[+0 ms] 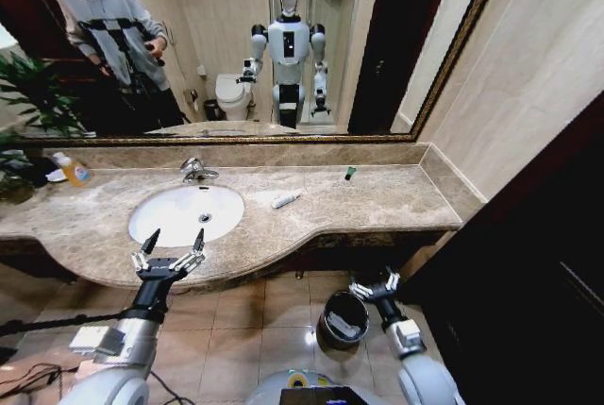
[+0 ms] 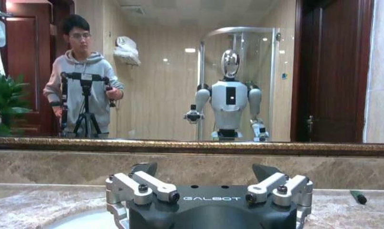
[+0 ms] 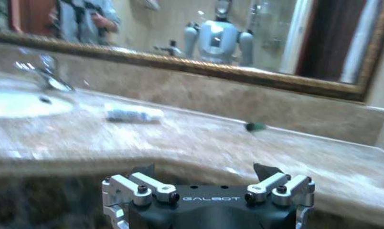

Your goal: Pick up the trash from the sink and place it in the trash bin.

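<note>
L claw open at sink edge; trash left on worktop, bin on floor.

Near: bin [image 1: 343, 318] w/ pale scrap inside; R claw [image 1: 375, 286] just beside its rim, below worktop [image 1: 396, 199] edge, fingers spread, empty. L claw [image 1: 170, 253] wide, empty, over front rim of sink [image 1: 185, 213]; basin looks bare. Beyond: white tube [image 1: 286, 199] just R of sink; green-capped bit [image 1: 349, 173] by back wall. Tip: take tube first, claw across its short axis, low approach, lift clear before swinging to bin.
</note>
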`<state>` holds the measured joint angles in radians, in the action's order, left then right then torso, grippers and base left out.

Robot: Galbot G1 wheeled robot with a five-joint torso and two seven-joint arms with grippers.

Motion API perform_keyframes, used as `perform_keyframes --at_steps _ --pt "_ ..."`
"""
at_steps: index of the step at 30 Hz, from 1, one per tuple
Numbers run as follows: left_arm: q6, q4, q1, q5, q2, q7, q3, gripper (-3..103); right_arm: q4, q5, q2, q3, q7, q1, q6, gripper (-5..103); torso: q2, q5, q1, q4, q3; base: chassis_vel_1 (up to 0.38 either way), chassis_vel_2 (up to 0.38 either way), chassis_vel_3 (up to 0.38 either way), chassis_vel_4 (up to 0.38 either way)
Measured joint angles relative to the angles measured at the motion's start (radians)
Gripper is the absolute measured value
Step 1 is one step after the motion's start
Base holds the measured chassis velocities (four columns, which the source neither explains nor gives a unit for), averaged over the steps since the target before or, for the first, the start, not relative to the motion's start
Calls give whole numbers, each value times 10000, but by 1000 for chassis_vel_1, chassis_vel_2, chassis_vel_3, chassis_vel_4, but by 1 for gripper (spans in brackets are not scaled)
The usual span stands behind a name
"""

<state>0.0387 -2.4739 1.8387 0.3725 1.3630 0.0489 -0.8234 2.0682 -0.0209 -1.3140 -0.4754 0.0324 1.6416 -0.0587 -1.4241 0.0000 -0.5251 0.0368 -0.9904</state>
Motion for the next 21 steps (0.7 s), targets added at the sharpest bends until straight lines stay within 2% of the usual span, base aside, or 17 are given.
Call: perform_keyframes --at_steps 5,8,9,12,13,15,17,19,21 --pt "0 0 0 0 -1 0 0 100 6 -641 619 520 235 -1029 527 100 0 -1 0 1 0 0 0 0 0" --pt "0 0 -1 0 -1 0 0 100 -612 -1178 1208 1249 312 -2399 851 100 0 1 0 0 -1 0 0 0 0" --pt "0 0 -1 0 -1 0 0 100 -612 -1178 1208 1249 312 -2399 851 100 0 1 0 0 -1 0 0 0 0" --pt "0 1 -1 0 -1 0 0 100 -1570 -1730 1597 2415 220 -4422 1300 100 0 2 -1 0 -1 0 0 0 0" --pt "0 1 -1 0 -1 0 0 100 -1570 -1730 1597 2415 220 -4422 1300 100 0 2 -1 0 -1 0 0 0 0" --pt "0 1 -1 0 -1 -1 0 100 -2097 -1884 1637 3145 -212 -5500 1736 100 1 0 -1 2 -2 0 0 0 0" --pt "0 0 0 0 -1 0 1 100 -2236 -1873 1622 3384 -502 -5802 1967 100 1 -1 -1 2 -2 0 0 0 0" --pt "0 1 -1 0 0 -1 0 100 -2665 -1926 1327 4210 -1679 -6764 3071 100 1 -1 -3 1 -2 0 0 0 0" --pt "0 1 0 0 -1 -1 0 100 -3027 -2395 979 4863 -2435 -7421 3383 100 1 -2 -2 0 -2 0 0 0 0"
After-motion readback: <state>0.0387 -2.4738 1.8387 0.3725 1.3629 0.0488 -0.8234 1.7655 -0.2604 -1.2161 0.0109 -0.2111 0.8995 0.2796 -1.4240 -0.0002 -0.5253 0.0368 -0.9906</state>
